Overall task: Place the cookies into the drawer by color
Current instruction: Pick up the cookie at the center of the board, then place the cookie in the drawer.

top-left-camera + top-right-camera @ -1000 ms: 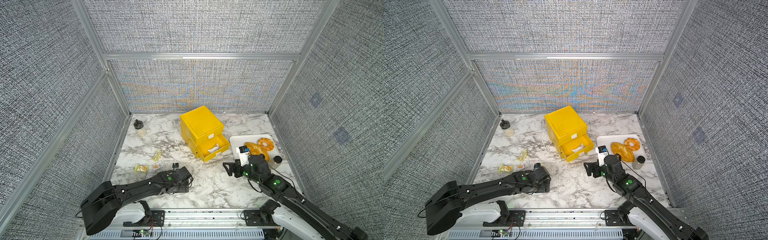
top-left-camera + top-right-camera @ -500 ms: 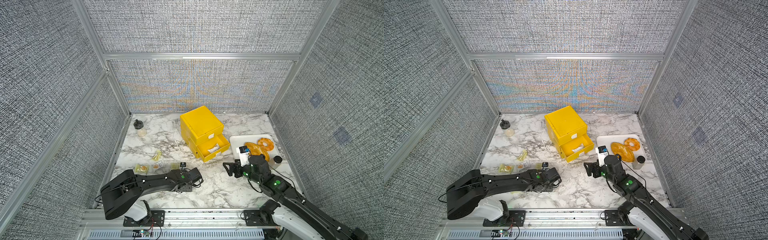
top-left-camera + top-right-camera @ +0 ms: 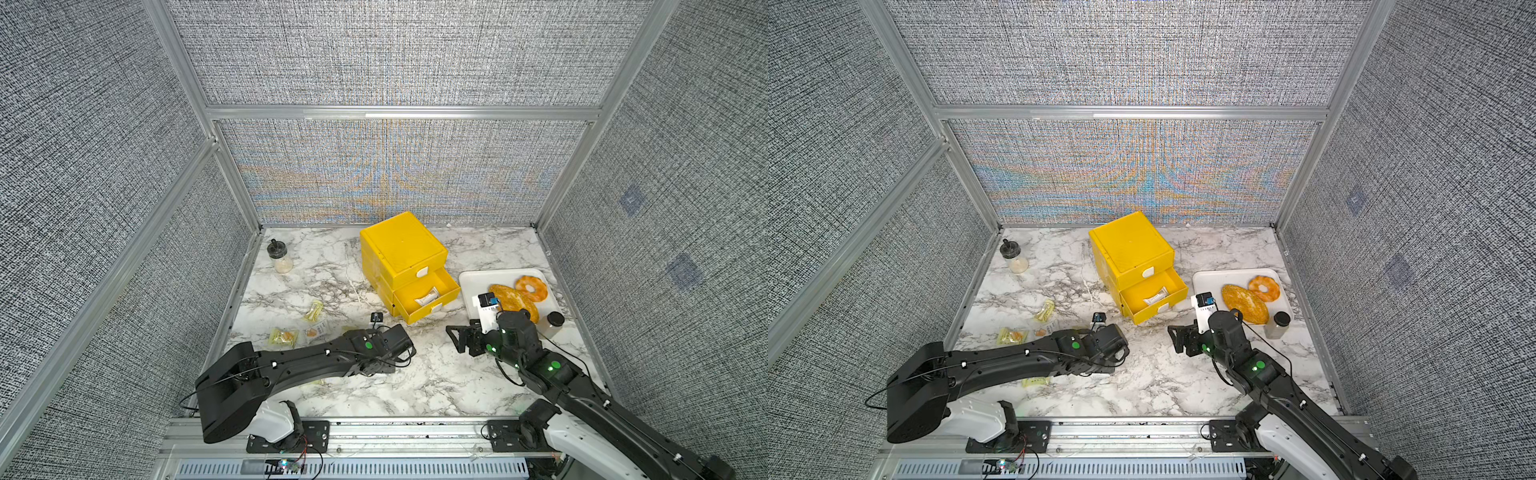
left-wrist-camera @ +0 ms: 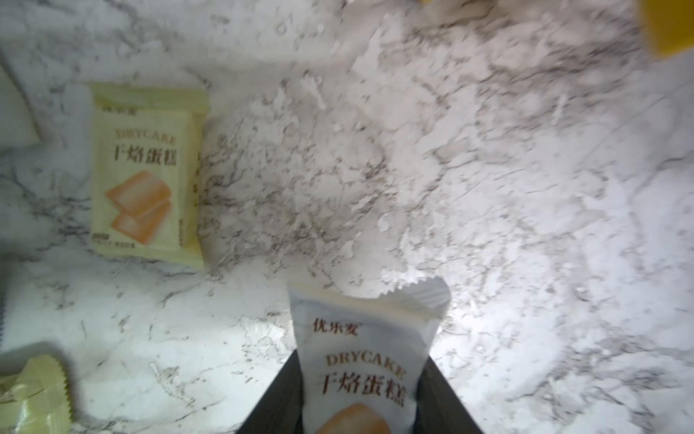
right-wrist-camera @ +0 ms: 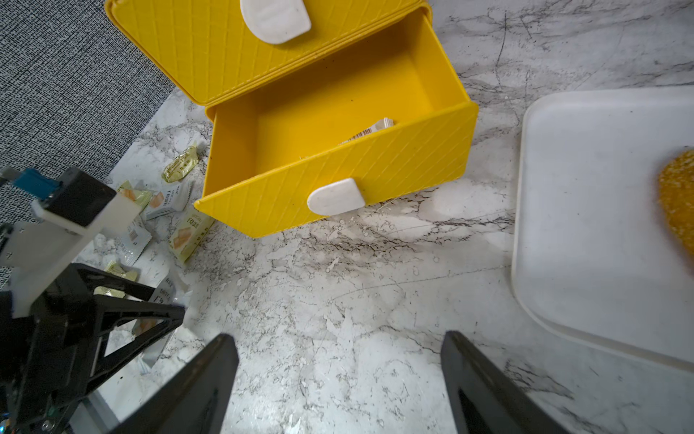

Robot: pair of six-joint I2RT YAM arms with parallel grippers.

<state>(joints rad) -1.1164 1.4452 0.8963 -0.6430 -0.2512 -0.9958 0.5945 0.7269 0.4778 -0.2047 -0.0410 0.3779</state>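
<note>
Now the left jaws clamp a white packet (image 4: 364,357) (right jaws unchanged).

We see both top views bright, sharp and evenly lit from overhead, with rainbow moiré over the grey woven back wall panel (image 3: 390,183) and soft shadows on the white grey-veined marble tabletop (image 3: 436,382). The left wrist view is blurred, glare whitening the marble around the white wrapped cookie packet (image 4: 360,360). The right wrist view is crisp, stretched at its edges.
</note>
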